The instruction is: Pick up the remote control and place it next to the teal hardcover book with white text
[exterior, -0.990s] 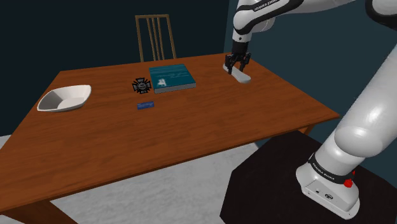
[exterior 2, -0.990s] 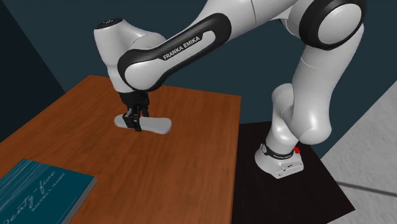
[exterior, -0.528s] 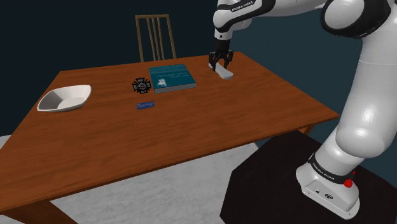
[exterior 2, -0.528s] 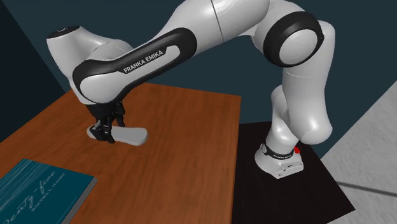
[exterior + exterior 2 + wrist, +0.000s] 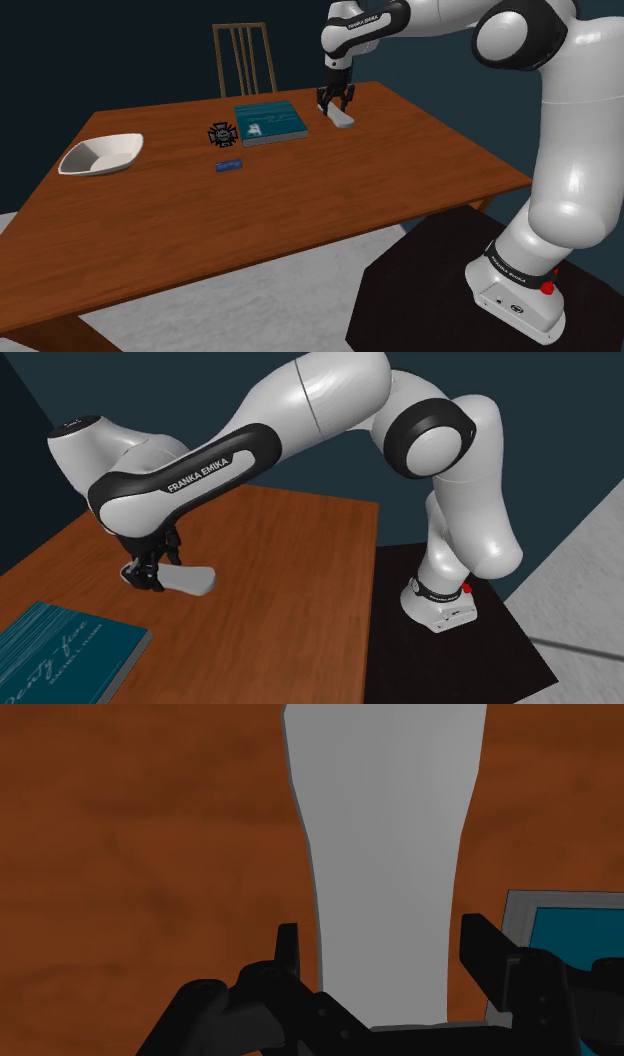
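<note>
My hand [image 5: 335, 102] has carried the grey remote control [image 5: 344, 120] over the worktop [image 5: 400, 170] to 3 o'clock of the teal book [image 5: 268, 122], and set it down, fingers open on both sides of its narrow end

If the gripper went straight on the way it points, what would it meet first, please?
Probably the table, just beside the teal book; the grey remote already lies there between the open fingers.
</note>
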{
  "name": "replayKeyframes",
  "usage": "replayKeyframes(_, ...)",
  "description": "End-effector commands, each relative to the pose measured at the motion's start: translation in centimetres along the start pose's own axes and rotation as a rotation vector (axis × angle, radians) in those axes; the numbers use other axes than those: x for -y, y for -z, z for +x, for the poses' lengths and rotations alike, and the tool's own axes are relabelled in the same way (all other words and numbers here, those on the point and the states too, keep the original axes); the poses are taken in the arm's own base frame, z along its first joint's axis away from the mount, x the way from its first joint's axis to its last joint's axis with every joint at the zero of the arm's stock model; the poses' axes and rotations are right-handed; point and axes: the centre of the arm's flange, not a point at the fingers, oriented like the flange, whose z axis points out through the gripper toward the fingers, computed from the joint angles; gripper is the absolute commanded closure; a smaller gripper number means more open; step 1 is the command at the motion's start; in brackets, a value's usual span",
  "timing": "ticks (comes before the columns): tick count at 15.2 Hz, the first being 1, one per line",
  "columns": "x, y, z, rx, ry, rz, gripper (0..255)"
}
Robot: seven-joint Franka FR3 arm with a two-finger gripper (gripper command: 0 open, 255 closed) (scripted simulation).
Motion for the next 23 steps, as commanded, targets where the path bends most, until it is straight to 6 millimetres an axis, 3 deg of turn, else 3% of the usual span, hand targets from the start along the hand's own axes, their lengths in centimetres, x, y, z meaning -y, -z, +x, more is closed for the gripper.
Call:
replayKeyframes(1, 0.0, -1.1, 0.1, -0.001, 0.0, 0.0, 255)
replayKeyframes(11, -0.1, -6.5, 0.2, -0.001, 0.0, 0.0, 255)
replayKeyframes(19, -0.1, -6.5, 0.2, -0.001, 0.0, 0.0, 255)
replayKeyframes(20, -0.1, -6.5, 0.2, -0.001, 0.0, 0.0, 0)
replayKeyframes(23, -0.1, -6.5, 0.2, -0.001, 0.0, 0.0, 0)
